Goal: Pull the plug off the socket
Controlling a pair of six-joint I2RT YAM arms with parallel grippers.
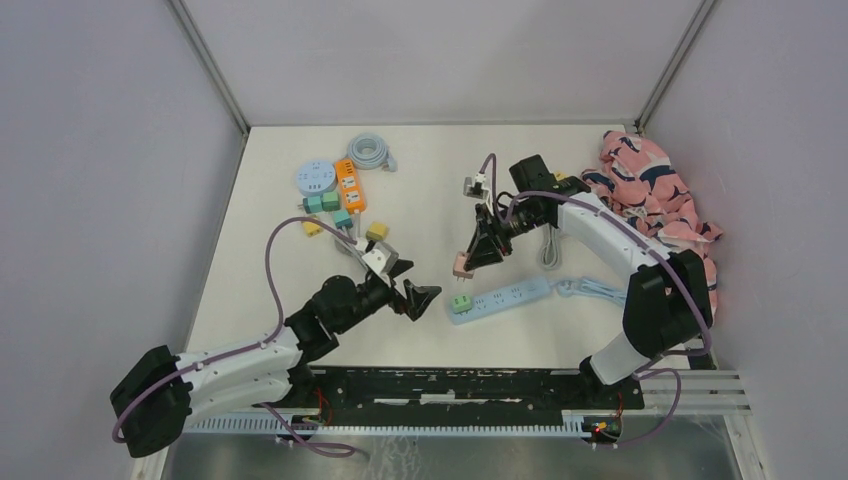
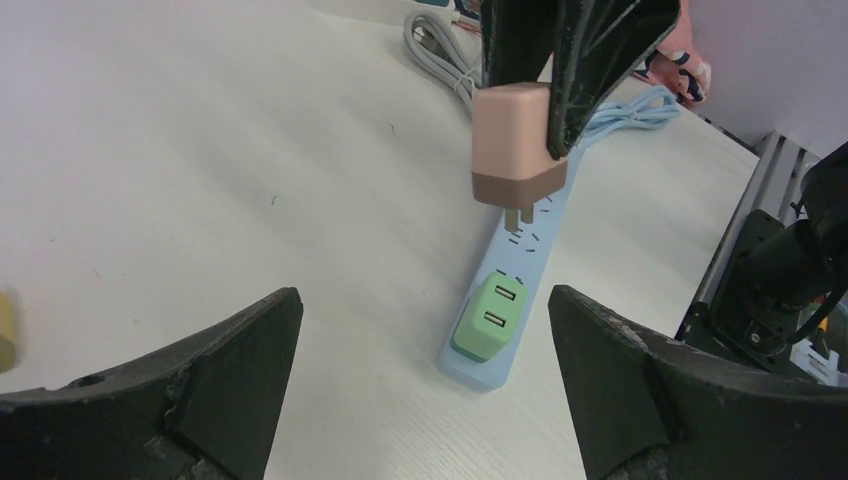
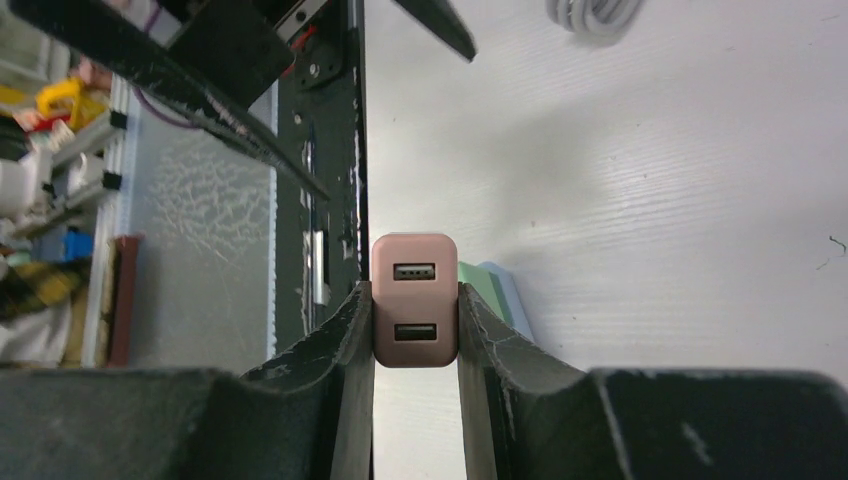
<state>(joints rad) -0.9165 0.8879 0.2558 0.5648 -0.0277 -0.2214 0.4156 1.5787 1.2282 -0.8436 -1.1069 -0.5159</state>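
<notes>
A pink plug (image 1: pixel 461 264) hangs just above the light-blue socket strip (image 1: pixel 510 295), and its bare prongs show in the left wrist view. My right gripper (image 1: pixel 472 256) is shut on the pink plug (image 3: pixel 414 300), a finger (image 3: pixel 350 330) pressed on each side. A green plug (image 2: pixel 490 318) sits in the end of the strip (image 2: pixel 525 255) nearest my left gripper (image 2: pixel 422 300). That left gripper (image 1: pixel 415 298) stands open just left of the strip's end, holding nothing, with the green plug (image 1: pixel 461 301) in front of its jaws.
At the back left lie an orange power strip (image 1: pixel 349 183), a round blue socket (image 1: pixel 314 178), a grey cable coil (image 1: pixel 371 152) and several small adapters (image 1: pixel 330 205). A patterned cloth (image 1: pixel 655 190) sits at the right edge. A black rail (image 1: pixel 470 385) runs along the near edge.
</notes>
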